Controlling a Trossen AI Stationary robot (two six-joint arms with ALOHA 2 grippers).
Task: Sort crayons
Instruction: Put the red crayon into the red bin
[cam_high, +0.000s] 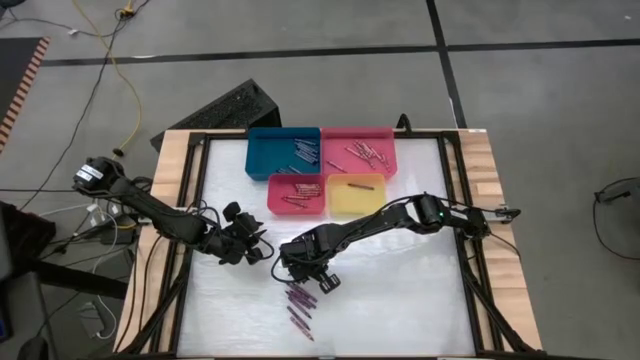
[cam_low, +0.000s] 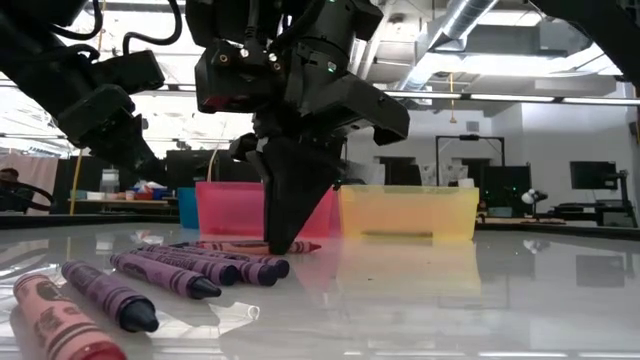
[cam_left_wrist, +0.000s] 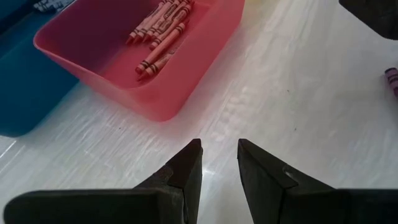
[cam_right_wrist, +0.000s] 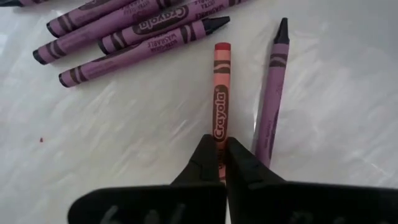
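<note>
While most crayons are already binned in the four trays (cam_high: 283, 152) at 12 o'clock, a purple cluster (cam_high: 299, 305) is left loose at 6 o'clock. A red crayon (cam_right_wrist: 220, 106) at table centre lies beneath the closed right gripper (cam_right_wrist: 220, 157), still on the surface. The left gripper (cam_left_wrist: 219, 163), parted and empty, is parked at 9 o'clock.

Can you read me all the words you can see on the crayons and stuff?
"Crayola" - on the red crayon beneath the right fingers.
"Crayola" - on a purple crayon in the pile; the smaller word beside it is too blurred to read.
The wrappers of the crayons in the red tray are too small to read.
</note>
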